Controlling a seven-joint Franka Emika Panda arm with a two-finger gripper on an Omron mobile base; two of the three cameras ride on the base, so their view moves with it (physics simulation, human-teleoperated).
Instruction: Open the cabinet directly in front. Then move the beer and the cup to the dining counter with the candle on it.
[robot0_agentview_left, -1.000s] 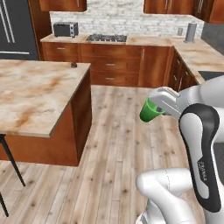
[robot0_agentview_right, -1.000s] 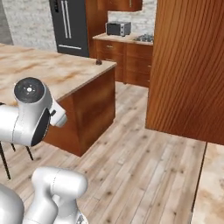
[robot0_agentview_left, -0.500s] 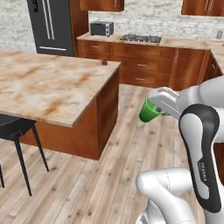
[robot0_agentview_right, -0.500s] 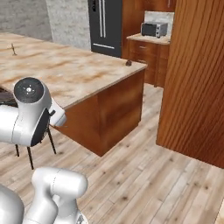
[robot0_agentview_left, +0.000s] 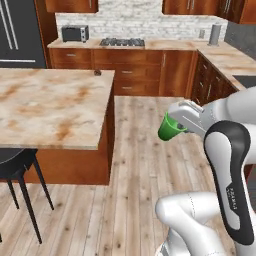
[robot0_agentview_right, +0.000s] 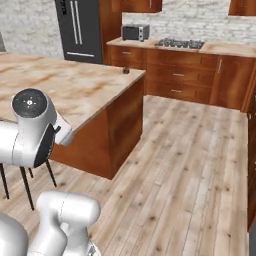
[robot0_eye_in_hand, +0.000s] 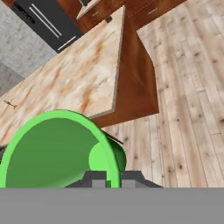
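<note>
cup is held at the end of the gripper, whose fingers are closed tight on its rim, so the green tumbler is carried in the air over the wooden floor, tilted with its mouth toward the hand camera. in the hand view the open green cup is seen close up, and past it the dining counter. the cup is kept well apart from that marble island, off its right side, probably so nothing is struck while the base is driven round. a thin candle can be made out far along the top in the hand view. setting-down is judged not yet begun; the counter must first be brought within reach, and the cup righted before release.
</note>
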